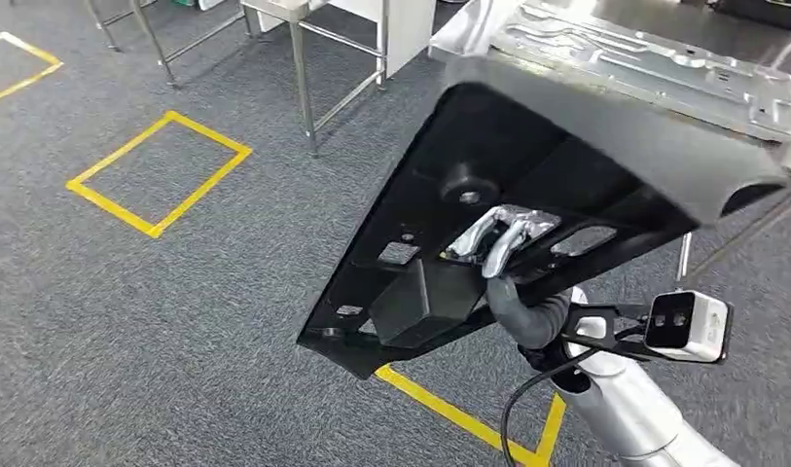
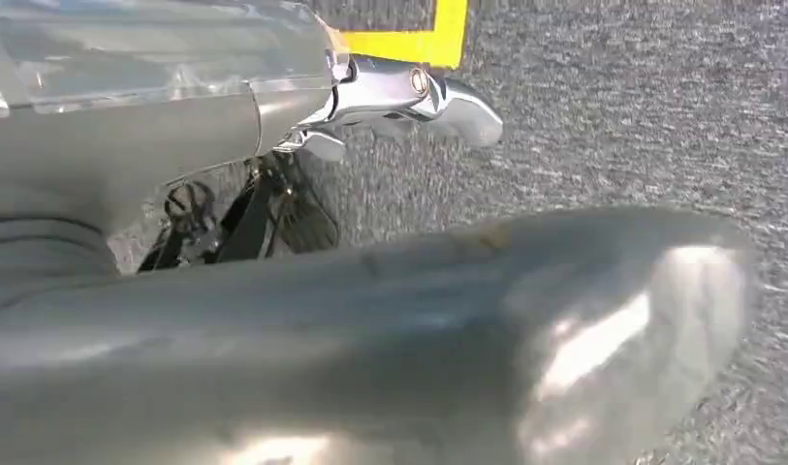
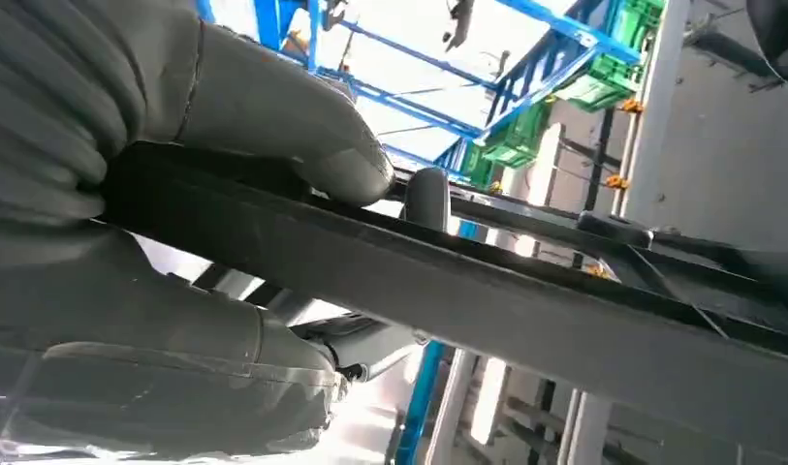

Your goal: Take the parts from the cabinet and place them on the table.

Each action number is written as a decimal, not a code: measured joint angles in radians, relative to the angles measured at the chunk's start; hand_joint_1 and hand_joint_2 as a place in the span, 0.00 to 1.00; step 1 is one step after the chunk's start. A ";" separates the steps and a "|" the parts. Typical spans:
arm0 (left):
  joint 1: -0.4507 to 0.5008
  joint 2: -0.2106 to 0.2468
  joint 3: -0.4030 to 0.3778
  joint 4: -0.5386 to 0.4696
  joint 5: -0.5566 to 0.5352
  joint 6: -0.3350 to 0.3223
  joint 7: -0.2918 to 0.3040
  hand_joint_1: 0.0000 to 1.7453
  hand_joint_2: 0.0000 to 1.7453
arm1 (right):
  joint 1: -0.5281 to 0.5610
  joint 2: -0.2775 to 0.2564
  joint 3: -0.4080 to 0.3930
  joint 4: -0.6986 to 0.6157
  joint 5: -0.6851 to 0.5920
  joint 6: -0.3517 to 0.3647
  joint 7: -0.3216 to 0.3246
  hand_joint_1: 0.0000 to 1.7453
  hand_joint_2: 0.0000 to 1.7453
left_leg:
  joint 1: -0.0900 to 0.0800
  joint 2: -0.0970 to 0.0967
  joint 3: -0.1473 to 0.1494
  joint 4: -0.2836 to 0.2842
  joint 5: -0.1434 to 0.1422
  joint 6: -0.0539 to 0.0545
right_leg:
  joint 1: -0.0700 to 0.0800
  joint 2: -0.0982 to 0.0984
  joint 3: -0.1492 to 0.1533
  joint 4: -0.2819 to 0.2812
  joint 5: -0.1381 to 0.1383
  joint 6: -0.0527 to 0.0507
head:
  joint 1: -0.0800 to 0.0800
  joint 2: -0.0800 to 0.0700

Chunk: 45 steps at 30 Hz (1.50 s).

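Observation:
A large black moulded panel [image 1: 527, 165] with cut-outs hangs tilted above the carpet in the head view. My right hand [image 1: 508, 258] grips it from below, silver fingers hooked through a slot. The right wrist view shows the thumb [image 3: 273, 116] and fingers [image 3: 176, 378] clamped on the black panel's edge [image 3: 525, 300]. A silver stamped metal part [image 1: 654, 58] lies on the steel table [image 1: 683, 15] at the top right, just beyond the panel. My left hand [image 2: 409, 97] hangs over the floor with nothing between its silver fingers and thick grey thumb [image 2: 419, 329].
Grey carpet carries yellow tape squares [image 1: 158, 175] and a yellow line [image 1: 449, 409] below the panel. Steel table legs [image 1: 304, 88] stand at the top centre. Blue racks with green bins [image 3: 525, 136] show behind the panel in the right wrist view.

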 joint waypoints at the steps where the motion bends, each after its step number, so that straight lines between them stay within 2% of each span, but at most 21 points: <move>1: -0.001 -0.001 0.000 0.000 0.000 0.000 0.000 0.00 0.00 | -0.001 0.006 0.003 0.000 0.005 0.000 0.000 1.00 1.00 | -0.002 0.009 0.004 0.000 -0.002 -0.001 | 0.003 -0.010 0.051 -0.096 0.046 -0.008 | 0.000 0.000; 2: -0.002 -0.003 0.000 0.000 0.000 0.001 0.000 0.00 0.00 | -0.003 0.011 0.005 0.000 0.008 0.001 0.000 1.00 1.00 | -0.004 0.016 0.008 0.000 -0.004 -0.002 | 0.010 -0.036 0.104 -0.194 0.084 -0.019 | 0.000 0.000; 3: -0.002 -0.006 0.000 0.000 0.000 0.001 0.000 0.00 0.00 | -0.006 0.020 0.008 0.000 0.013 0.002 0.000 1.00 1.00 | -0.006 0.024 0.010 -0.002 -0.006 -0.005 | 0.022 -0.079 0.120 -0.228 0.065 -0.029 | 0.000 0.000; 7: -0.005 -0.008 0.002 0.000 0.000 0.009 -0.002 0.00 0.00 | -0.010 0.040 0.013 0.000 0.022 0.015 0.002 1.00 1.00 | -0.006 0.056 0.016 -0.007 -0.007 -0.025 | 0.028 -0.040 0.114 -0.237 0.077 -0.041 | 0.000 0.000; 9: -0.007 -0.009 0.003 0.000 0.000 0.011 -0.003 0.00 0.00 | -0.012 0.050 0.014 0.001 0.024 0.017 0.001 1.00 1.00 | -0.002 0.013 0.017 0.010 -0.029 -0.038 | 0.014 -0.023 0.130 -0.259 0.089 -0.051 | 0.000 0.000; 12: 0.001 -0.010 0.005 0.000 -0.002 0.011 -0.005 0.00 0.00 | -0.012 0.064 0.017 0.006 0.033 0.024 0.000 1.00 1.00 | 0.003 -0.034 -0.091 0.235 -0.139 -0.049 | 0.013 0.005 0.127 -0.259 0.092 -0.057 | 0.000 0.000; 14: 0.006 -0.010 0.006 0.000 -0.002 0.011 -0.007 0.00 0.00 | -0.008 0.067 0.019 0.012 0.037 0.035 0.000 1.00 1.00 | 0.005 -0.034 -0.135 0.316 -0.148 -0.054 | 0.012 0.026 0.126 -0.255 0.092 -0.057 | 0.000 0.000; 17: 0.007 -0.010 0.011 0.000 0.000 0.010 -0.015 0.00 0.00 | -0.006 0.069 0.019 0.019 0.038 0.045 0.000 1.00 1.00 | 0.013 -0.041 -0.056 0.131 -0.024 -0.058 | 0.006 0.061 0.126 -0.244 0.087 -0.049 | 0.000 0.000; 18: 0.007 -0.010 0.013 0.000 0.000 0.009 -0.020 0.00 0.00 | -0.006 0.070 0.019 0.022 0.039 0.053 0.000 1.00 1.00 | 0.020 -0.075 -0.015 0.039 0.013 -0.059 | 0.005 0.071 0.123 -0.236 0.082 -0.043 | 0.000 0.000; 19: 0.007 -0.010 0.015 0.000 0.000 0.008 -0.022 0.00 0.00 | -0.007 0.070 0.019 0.024 0.039 0.056 0.000 1.00 1.00 | 0.019 -0.103 -0.003 0.008 -0.008 -0.055 | 0.010 0.082 0.113 -0.223 0.078 -0.035 | 0.000 0.000; 23: 0.004 -0.012 0.018 0.000 -0.003 0.006 -0.028 0.00 0.00 | -0.007 0.072 0.018 0.034 0.036 0.062 0.000 1.00 1.00 | 0.017 -0.072 -0.005 0.007 0.002 -0.022 | 0.003 0.111 0.099 -0.228 0.088 -0.008 | 0.000 0.000; 25: 0.004 -0.013 0.019 0.000 0.000 0.006 -0.030 0.00 0.00 | -0.009 0.072 0.015 0.036 0.036 0.068 0.000 1.00 1.00 | 0.017 -0.052 -0.004 0.000 0.007 -0.009 | 0.005 0.025 0.079 -0.181 0.050 -0.002 | 0.000 0.000; 27: 0.011 -0.013 0.021 0.000 0.000 0.008 -0.034 0.00 0.00 | -0.008 0.072 0.015 0.040 0.033 0.071 0.000 1.00 1.00 | 0.014 -0.032 -0.007 0.000 0.006 -0.005 | 0.002 0.007 0.005 -0.025 -0.031 0.005 | 0.000 0.000; 29: 0.011 -0.013 0.021 0.000 0.000 0.010 -0.037 0.00 0.00 | -0.003 0.073 0.015 0.046 0.034 0.071 0.000 1.00 1.00 | 0.013 -0.010 -0.008 0.001 0.005 -0.005 | -0.002 0.004 -0.046 0.079 -0.056 0.009 | 0.000 0.000; 32: 0.011 -0.015 0.022 0.000 0.000 0.010 -0.039 0.00 0.00 | -0.002 0.074 0.015 0.053 0.037 0.069 0.000 1.00 1.00 | 0.013 0.015 -0.002 0.001 0.000 -0.009 | -0.001 -0.013 0.045 -0.091 0.046 0.001 | 0.000 0.000; 33: 0.011 -0.016 0.023 0.000 0.000 0.010 -0.039 0.00 0.00 | -0.002 0.075 0.015 0.053 0.037 0.068 0.000 1.00 1.00 | 0.012 0.023 0.002 0.001 -0.003 -0.012 | 0.002 -0.040 0.098 -0.186 0.082 -0.007 | 0.000 0.000; 34: 0.011 -0.017 0.023 0.000 0.000 0.010 -0.039 0.00 0.00 | -0.003 0.076 0.015 0.053 0.037 0.066 -0.001 1.00 1.00 | 0.007 0.030 0.004 0.002 -0.006 -0.017 | 0.013 -0.080 0.120 -0.232 0.068 -0.014 | 0.000 0.000; 38: 0.009 -0.018 0.024 0.000 0.000 0.011 -0.037 0.00 0.00 | -0.004 0.079 0.015 0.056 0.018 0.064 -0.001 1.00 1.00 | 0.004 0.063 0.016 -0.005 -0.011 -0.039 | 0.019 -0.034 0.113 -0.235 0.076 -0.031 | 0.000 0.000; 41: 0.012 -0.018 0.026 0.000 0.000 0.011 -0.036 0.00 0.00 | -0.013 0.076 0.013 0.062 -0.006 0.066 -0.001 1.00 1.00 | 0.010 -0.016 -0.024 0.096 -0.081 -0.048 | 0.005 -0.007 0.123 -0.248 0.084 -0.051 | 0.000 0.000; 43: 0.017 -0.017 0.026 0.000 -0.001 0.010 -0.037 0.00 0.00 | -0.015 0.074 0.013 0.067 -0.024 0.058 -0.001 1.00 1.00 | 0.010 -0.032 -0.098 0.248 -0.146 -0.052 | 0.007 0.013 0.122 -0.247 0.083 -0.052 | 0.000 0.000; 45: 0.018 -0.016 0.026 0.000 0.000 0.011 -0.037 0.00 0.00 | -0.015 0.068 0.013 0.075 -0.036 0.048 0.000 1.00 1.00 | 0.010 -0.034 -0.140 0.315 -0.139 -0.054 | 0.008 0.040 0.124 -0.245 0.082 -0.052 | 0.000 0.000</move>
